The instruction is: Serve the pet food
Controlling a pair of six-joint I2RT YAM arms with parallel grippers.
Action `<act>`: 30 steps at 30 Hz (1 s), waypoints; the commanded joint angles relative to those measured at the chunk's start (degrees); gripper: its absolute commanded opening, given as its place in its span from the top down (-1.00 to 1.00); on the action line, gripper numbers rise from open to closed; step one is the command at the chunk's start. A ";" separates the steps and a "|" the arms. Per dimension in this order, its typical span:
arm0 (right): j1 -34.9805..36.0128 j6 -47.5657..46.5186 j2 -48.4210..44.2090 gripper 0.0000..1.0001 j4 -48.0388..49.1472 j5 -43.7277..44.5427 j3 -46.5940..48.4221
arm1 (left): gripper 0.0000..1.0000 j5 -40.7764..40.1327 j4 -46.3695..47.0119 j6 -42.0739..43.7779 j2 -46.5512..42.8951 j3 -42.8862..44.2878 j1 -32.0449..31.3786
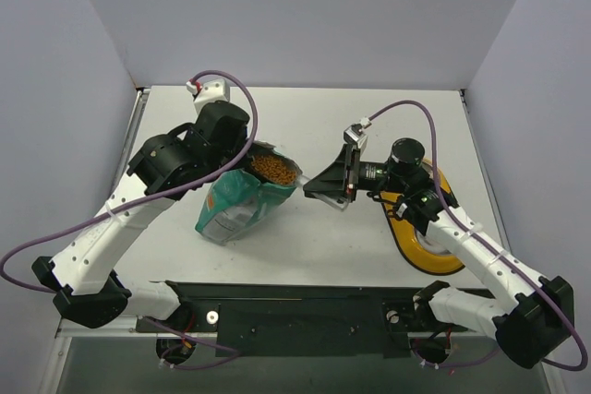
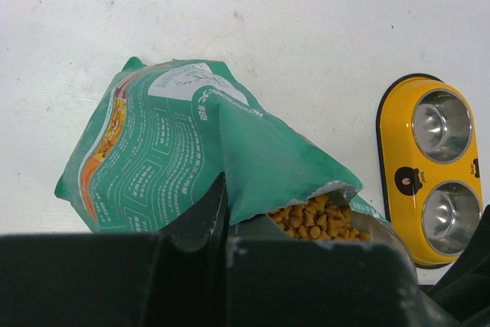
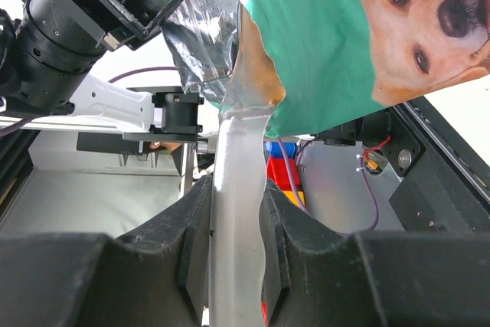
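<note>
Teal bag (image 2: 176, 143) pinched at its mouth by left end effector (image 2: 223, 220); pet food (image 2: 318, 220) heaped just inside. Right end effector (image 3: 236, 212) clamped on the clear scoop (image 3: 243, 135) handle — dig shallow, lift level, hold the mouth open, then cross to the yellow bowl (image 2: 390, 151).

Pet food (image 2: 318, 218) partly hidden inside bag (image 2: 176, 143)
</note>
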 commanded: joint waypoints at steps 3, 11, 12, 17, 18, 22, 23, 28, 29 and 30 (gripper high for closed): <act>-2.16 -1.14 -2.84 1.00 -0.11 1.21 0.31 | 1.00 -5.19 12.78 0.03 -4.09 3.41 0.58; -3.39 -2.10 -3.36 1.00 -0.37 -0.20 2.24 | 1.00 -4.66 11.99 1.61 -2.77 4.29 0.66; -3.56 0.08 -2.65 1.00 1.30 -0.63 1.72 | 1.00 -4.66 11.99 1.53 -2.86 4.02 0.66; -3.91 1.95 -5.37 1.00 2.30 -0.37 0.57 | 1.00 -6.67 10.33 0.65 -2.33 4.19 0.67; -3.91 2.13 -5.55 1.00 2.29 -0.55 1.00 | 1.00 -7.81 7.97 -0.92 -1.98 4.54 0.75; -4.09 2.91 -4.15 1.00 3.07 -0.90 1.28 | 1.00 -10.37 4.26 -2.69 0.65 7.62 0.75; -4.18 4.66 -4.14 1.00 5.43 -0.90 0.49 | 1.00 -10.37 4.34 -2.61 1.09 7.71 0.75; -4.27 3.54 -6.77 1.00 1.60 0.15 0.74 | 1.00 -10.11 7.76 -2.16 0.48 5.52 0.75; -4.35 2.84 -7.04 1.00 0.98 0.50 1.18 | 1.00 -10.20 7.94 -2.51 0.22 5.17 0.75; -4.27 2.57 -7.48 1.00 -0.07 0.85 1.36 | 1.00 -10.55 8.03 -2.69 0.13 4.64 0.67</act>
